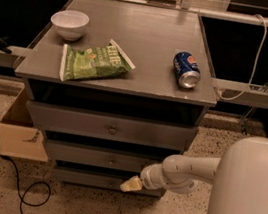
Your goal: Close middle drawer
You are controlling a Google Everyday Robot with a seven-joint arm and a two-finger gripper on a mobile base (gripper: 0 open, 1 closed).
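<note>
The middle drawer (86,155) is a wide grey drawer with a small round knob (111,162), second of three in the grey cabinet. Its front sits recessed below the top drawer (111,125), nearly flush with the cabinet. My gripper (131,184) is low at the cabinet's front right, its pale tip in front of the right part of the bottom drawer, below the middle drawer. My white arm (189,171) reaches in from the right.
On the cabinet top (150,35) lie a white bowl (69,24), a green chip bag (93,61) and a blue soda can (186,69) on its side. A cardboard box (21,131) stands left of the cabinet. A black cable (25,188) lies on the floor.
</note>
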